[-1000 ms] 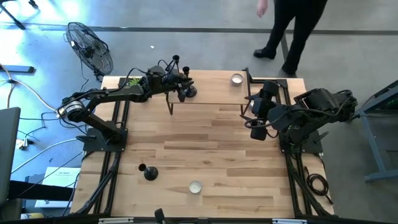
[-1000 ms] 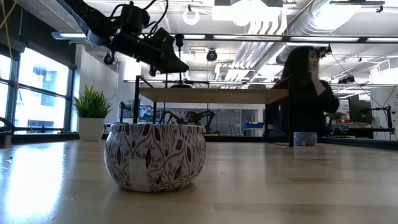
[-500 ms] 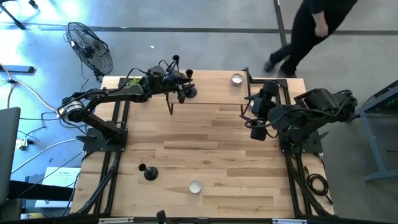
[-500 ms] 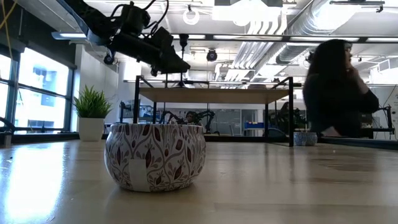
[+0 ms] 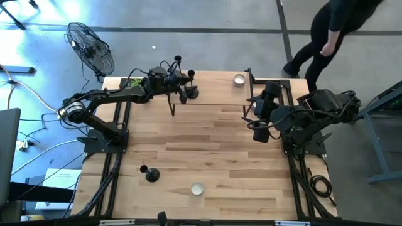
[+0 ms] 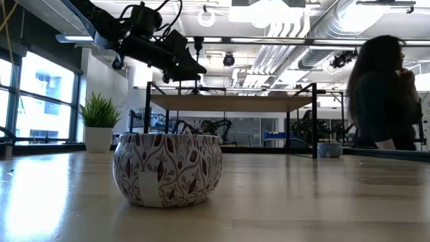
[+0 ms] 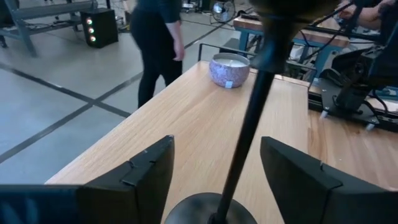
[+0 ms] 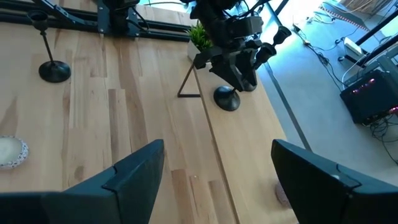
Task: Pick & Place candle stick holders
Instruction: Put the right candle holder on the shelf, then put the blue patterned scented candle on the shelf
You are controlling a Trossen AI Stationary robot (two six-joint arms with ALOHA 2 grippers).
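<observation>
A robotics lab: exposed ceiling ducts [image 6: 316, 27], concrete floor [image 5: 207, 47], floor fan [image 5: 91, 47].

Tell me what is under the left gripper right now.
Under the left gripper, on the raised shelf, stands a black candle stick holder; its round base rests on the wood, with the stem rising between the open fingers. The gripper hides part of the base from above.
</observation>
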